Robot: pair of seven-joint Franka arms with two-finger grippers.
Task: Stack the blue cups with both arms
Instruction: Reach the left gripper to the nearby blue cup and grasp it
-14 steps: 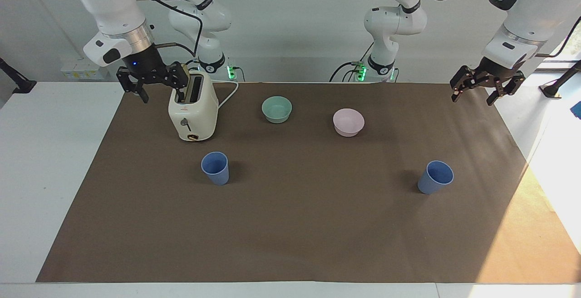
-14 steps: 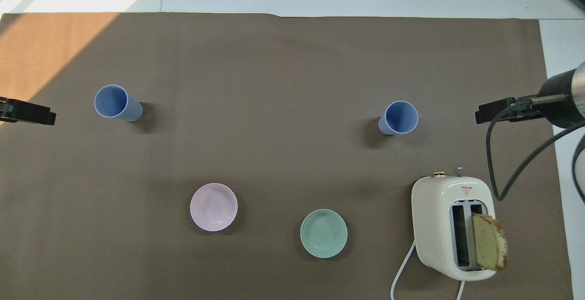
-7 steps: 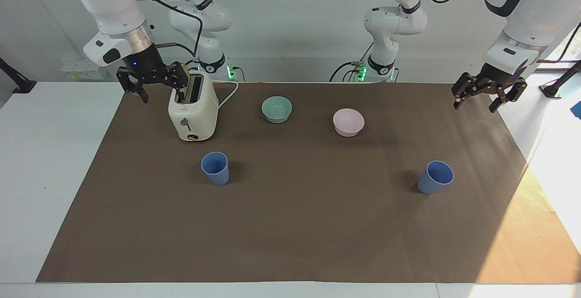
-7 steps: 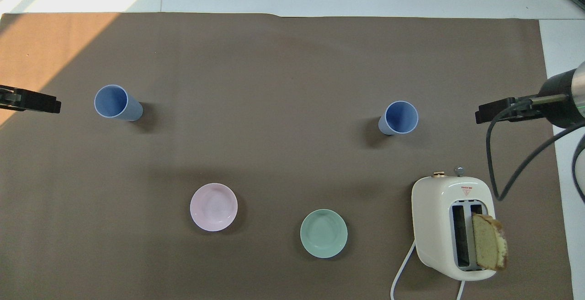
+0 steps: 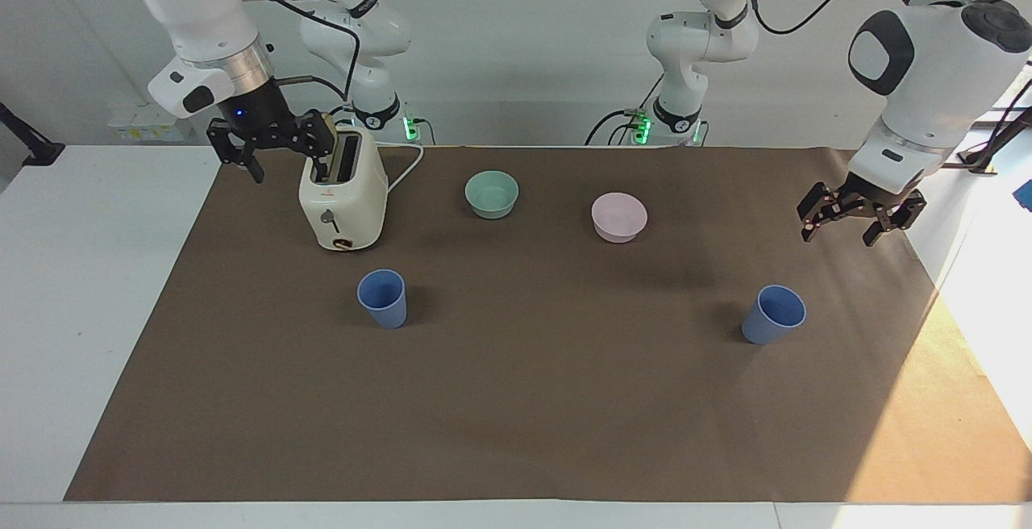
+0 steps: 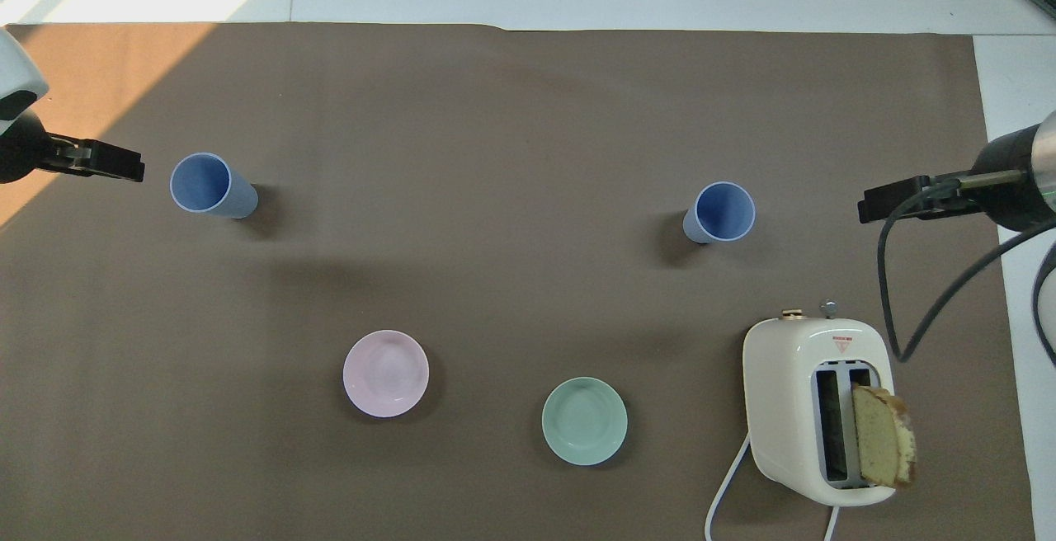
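2 blue cups stand upright and well apart on the brown-covered tabletop (image 5: 516,432), one (image 5: 382,297) toward the right arm's end near the toaster (image 5: 343,198), the other (image 5: 774,314) toward the left arm's end. The left tool (image 5: 849,223) hangs in the air with its fingers spread and empty, over the mat near that cup. The right tool (image 5: 270,150), released and apparently holding nothing, hovers just beside the toaster, which holds a bread slice (image 6: 883,446), while the teal bowl (image 5: 492,193) and pink bowl (image 5: 619,217) sit nearer the robots than the cups.

I see two matt plastic blue cups (image 5: 382,297) (image 5: 775,313) on a surface (image 5: 516,400) of matt brown paper. The toaster (image 5: 342,198) looks glossy cream; both bowls (image 5: 492,193) (image 5: 619,216) look matt and smooth.
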